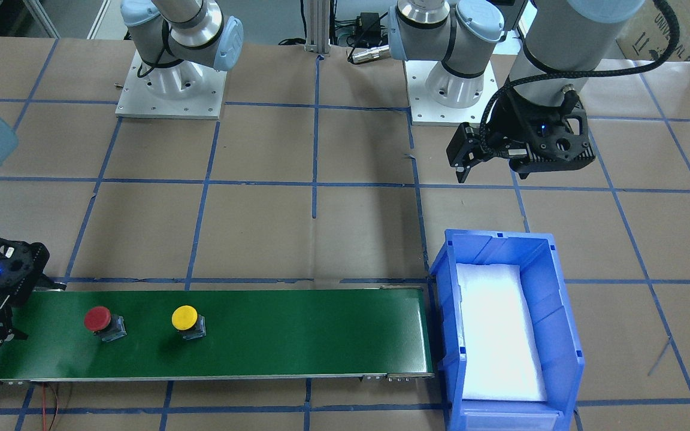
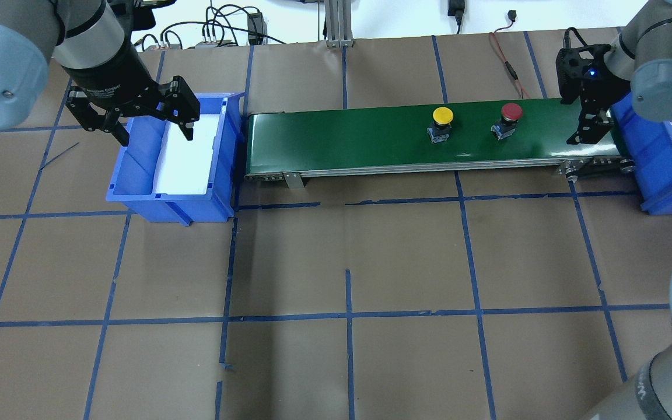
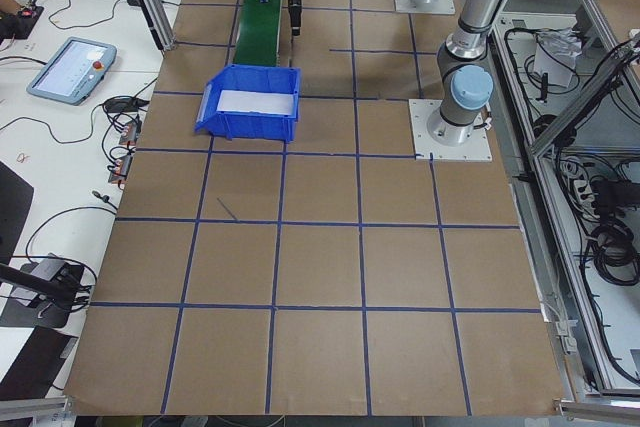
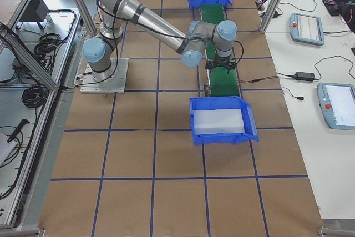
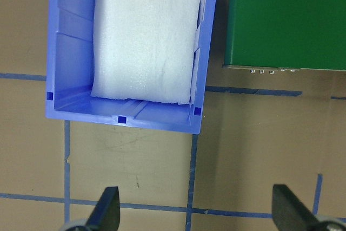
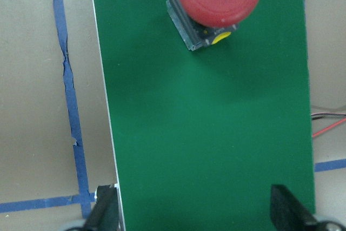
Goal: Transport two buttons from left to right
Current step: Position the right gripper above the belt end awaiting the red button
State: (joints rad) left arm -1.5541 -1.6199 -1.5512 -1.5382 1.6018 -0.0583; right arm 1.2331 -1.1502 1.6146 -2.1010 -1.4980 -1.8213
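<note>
At the left end of the green conveyor belt (image 2: 359, 140) stands the left blue bin (image 2: 137, 195), just beside the belt's end. A white foam pad (image 2: 187, 157) lies flat along its floor, and that is all that shows in it.

On the right half of the belt the two buttons stand upright, caps up. The yellow button (image 2: 442, 115) is on the left and the red button (image 2: 511, 111) on the right, near each other but apart. Both rest on the belt's surface, with neither in a bin.

At the belt's right end sits the right blue bin (image 4: 222, 119), also lined with a white pad (image 4: 217, 122). From overhead the right arm hides part of it.

The left gripper (image 2: 155, 135) hangs in the air by the left bin, its two fingers spread wide with nothing between them. In its wrist view the fingertips (image 5: 108, 205) show over the brown paper of the table (image 2: 347, 262), on the near side of the bin, touching neither bin nor pad.

The right gripper (image 2: 588, 131) is low over the right end of the belt, just right of the red button. Its fingers (image 6: 289, 215) are spread wide and empty, with only green belt between them. The red button lies ahead of the tips, not within them and not touched.
</note>
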